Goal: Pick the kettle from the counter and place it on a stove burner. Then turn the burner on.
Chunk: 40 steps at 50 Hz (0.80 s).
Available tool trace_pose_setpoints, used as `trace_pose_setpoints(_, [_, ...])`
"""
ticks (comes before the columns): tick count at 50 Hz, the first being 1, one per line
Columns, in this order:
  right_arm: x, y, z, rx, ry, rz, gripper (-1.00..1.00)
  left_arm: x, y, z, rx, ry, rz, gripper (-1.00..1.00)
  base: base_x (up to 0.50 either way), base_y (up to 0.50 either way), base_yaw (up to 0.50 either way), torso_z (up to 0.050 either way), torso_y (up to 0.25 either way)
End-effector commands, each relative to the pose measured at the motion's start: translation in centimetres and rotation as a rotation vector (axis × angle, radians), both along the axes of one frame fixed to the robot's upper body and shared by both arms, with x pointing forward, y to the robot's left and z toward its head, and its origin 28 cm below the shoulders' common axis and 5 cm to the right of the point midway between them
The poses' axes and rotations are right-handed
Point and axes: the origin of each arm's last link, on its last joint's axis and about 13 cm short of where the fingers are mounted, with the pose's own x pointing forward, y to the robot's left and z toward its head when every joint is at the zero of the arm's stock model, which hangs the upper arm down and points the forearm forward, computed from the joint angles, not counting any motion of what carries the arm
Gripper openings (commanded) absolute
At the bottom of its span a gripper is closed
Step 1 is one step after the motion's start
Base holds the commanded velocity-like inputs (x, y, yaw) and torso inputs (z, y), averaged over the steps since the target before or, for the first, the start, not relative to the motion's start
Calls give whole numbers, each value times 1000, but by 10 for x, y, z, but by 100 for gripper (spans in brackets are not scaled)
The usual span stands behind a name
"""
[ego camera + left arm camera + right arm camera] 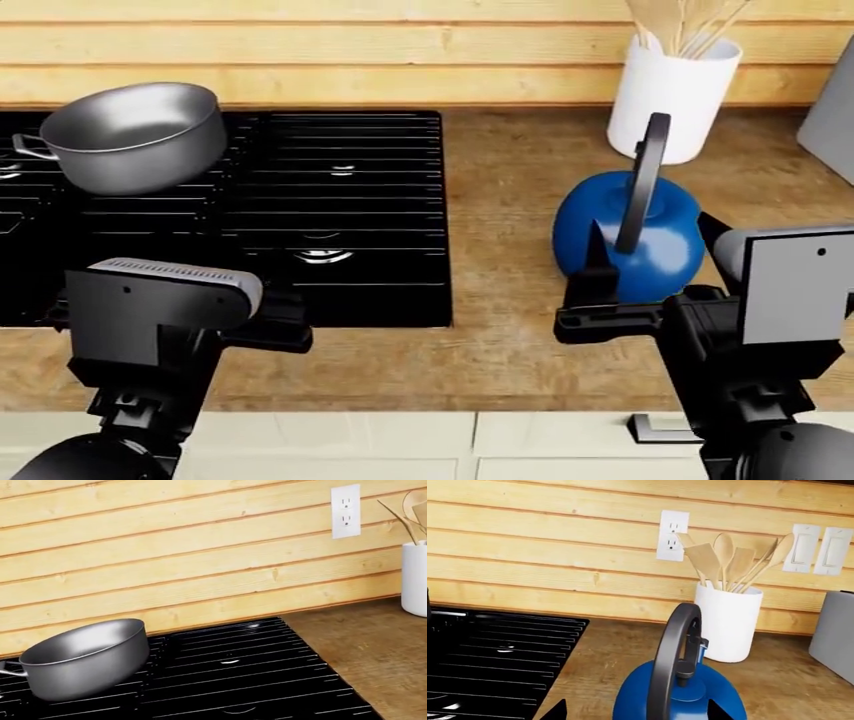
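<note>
Reaching from the front edge, you had the right claw [603,300] spread wide around the kettle [627,235], which sat unlifted on the counter [514,170], every stove burner [320,255] unlit.

blue kettle [627,232], black handle; grey pot [131,135]; brown wood-grain counter [514,160]; seemingly white jar [670,95].

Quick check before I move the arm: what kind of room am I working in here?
A simulated home kitchen, by the look of it: a black gas stove set into a wood-grain counter, a blue kettle beside a white jar of wooden utensils, and wall outlets on the plank backsplash.
</note>
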Motion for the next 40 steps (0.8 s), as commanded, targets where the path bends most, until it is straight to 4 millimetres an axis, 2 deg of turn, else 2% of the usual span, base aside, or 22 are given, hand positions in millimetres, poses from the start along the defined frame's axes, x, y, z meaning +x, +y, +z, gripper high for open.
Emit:
trace_pose_setpoints(1, [3, -1, -4, -1, 11, 1, 100, 0, 0, 1, 4, -1, 0, 100, 152, 0, 0, 0, 0])
trace_pose_setpoints(13, [7, -3, -4, -11, 3, -44, 100, 1, 1, -2, -5, 0, 1, 100, 134, 0, 0, 0, 0])
trace_pose_setpoints(19, [11, -4, 3, -3, -14, -67, 100, 2, 0, -2, -5, 2, -3, 100, 19, 0, 0, 0, 0])
trace_pose_setpoints(25, [32, -8, 7, 7, -6, -109, 100, 3, -3, -1, -3, 0, -15, 100, 0, 0, 0, 0, 0])
trace_pose_setpoints(33, [58, -11, 6, 77, 48, -80, 100, 6, -2, -7, -14, 13, -14, 100, 0, 0, 0, 0, 0])
trace_pose_setpoints(40, [63, -13, 6, 70, 73, -41, 100, 7, -2, -6, -17, 13, -14, 100, 0, 0, 0, 0, 0])
